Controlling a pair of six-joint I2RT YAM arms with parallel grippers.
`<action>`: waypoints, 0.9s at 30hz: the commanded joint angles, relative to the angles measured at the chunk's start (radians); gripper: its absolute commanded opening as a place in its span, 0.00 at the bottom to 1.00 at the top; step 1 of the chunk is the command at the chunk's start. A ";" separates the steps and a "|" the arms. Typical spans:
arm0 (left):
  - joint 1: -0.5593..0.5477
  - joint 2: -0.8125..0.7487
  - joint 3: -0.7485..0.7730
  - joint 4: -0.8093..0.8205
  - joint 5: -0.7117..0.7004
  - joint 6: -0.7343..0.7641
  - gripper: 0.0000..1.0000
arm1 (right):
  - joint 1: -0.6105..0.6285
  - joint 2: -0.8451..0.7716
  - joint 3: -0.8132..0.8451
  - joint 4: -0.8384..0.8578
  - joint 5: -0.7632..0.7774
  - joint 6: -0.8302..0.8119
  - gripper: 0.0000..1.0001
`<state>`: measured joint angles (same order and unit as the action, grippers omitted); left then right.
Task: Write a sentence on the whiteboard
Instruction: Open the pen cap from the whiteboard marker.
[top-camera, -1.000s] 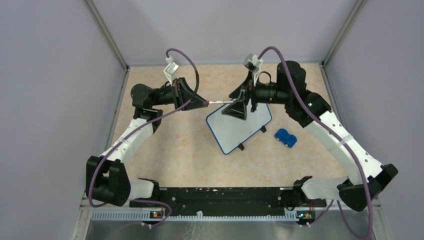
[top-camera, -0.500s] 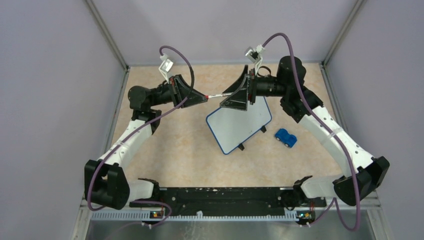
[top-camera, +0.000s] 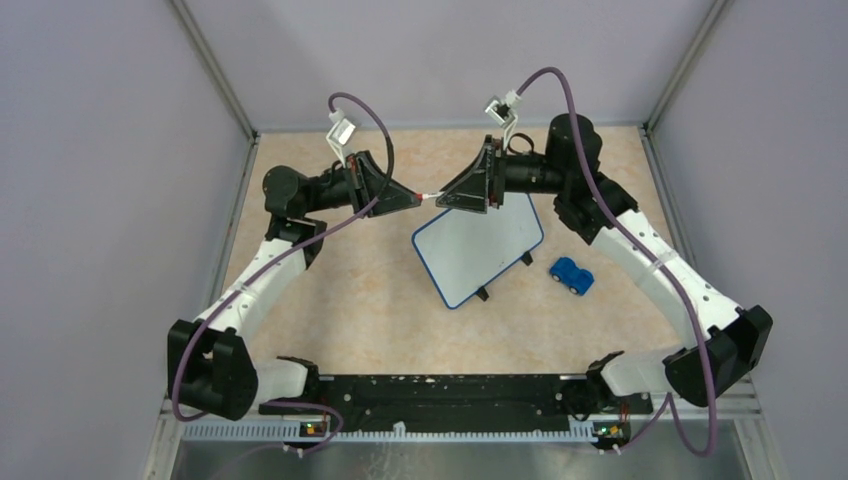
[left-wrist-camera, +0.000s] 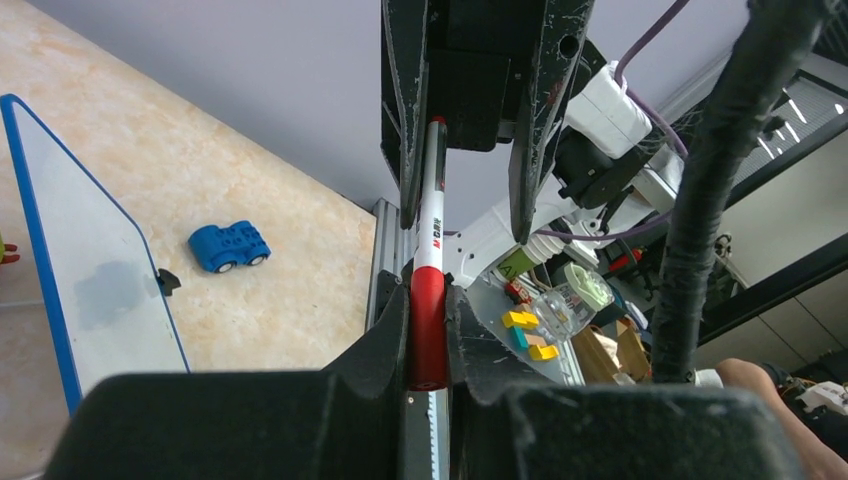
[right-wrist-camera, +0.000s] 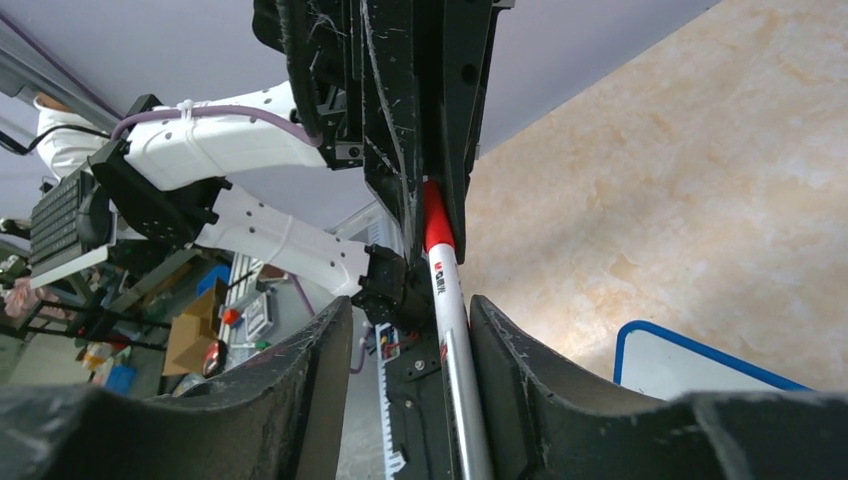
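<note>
The whiteboard (top-camera: 478, 250), white with a blue rim, lies tilted on the table at centre; no sentence is in view on its white face. Above its far left corner the two grippers meet tip to tip. My left gripper (top-camera: 412, 198) (left-wrist-camera: 428, 300) is shut on the red cap end of a marker (left-wrist-camera: 430, 240). The marker's white barrel (right-wrist-camera: 452, 310) runs between the fingers of my right gripper (top-camera: 445, 200) (right-wrist-camera: 410, 320). Those jaws stand partly open, with a clear gap on the barrel's left side. The board's edge also shows in both wrist views (left-wrist-camera: 90, 290) (right-wrist-camera: 700, 365).
A blue toy car (top-camera: 572, 275) (left-wrist-camera: 228, 246) sits on the table just right of the board. Grey walls with metal posts close in the table on three sides. Both arm bases stand on the black rail (top-camera: 440, 392) at the near edge.
My right gripper has moved left along the marker toward the left gripper, and its jaws have narrowed around the barrel. The left gripper has kept its hold, shifting only slightly.
</note>
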<state>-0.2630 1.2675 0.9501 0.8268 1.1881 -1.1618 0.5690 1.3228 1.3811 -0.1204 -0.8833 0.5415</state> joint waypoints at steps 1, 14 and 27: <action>-0.019 0.011 0.043 -0.031 -0.038 0.042 0.00 | 0.039 0.007 0.017 0.027 -0.013 -0.010 0.43; -0.038 0.014 0.042 -0.046 -0.034 0.054 0.00 | 0.051 0.016 0.028 -0.008 0.013 -0.043 0.09; 0.194 -0.036 0.016 -0.214 0.031 0.139 0.00 | -0.111 -0.067 -0.024 -0.048 -0.050 -0.047 0.00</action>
<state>-0.2192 1.2602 0.9741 0.6712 1.2385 -1.0653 0.5388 1.3319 1.3582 -0.1734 -0.8658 0.4908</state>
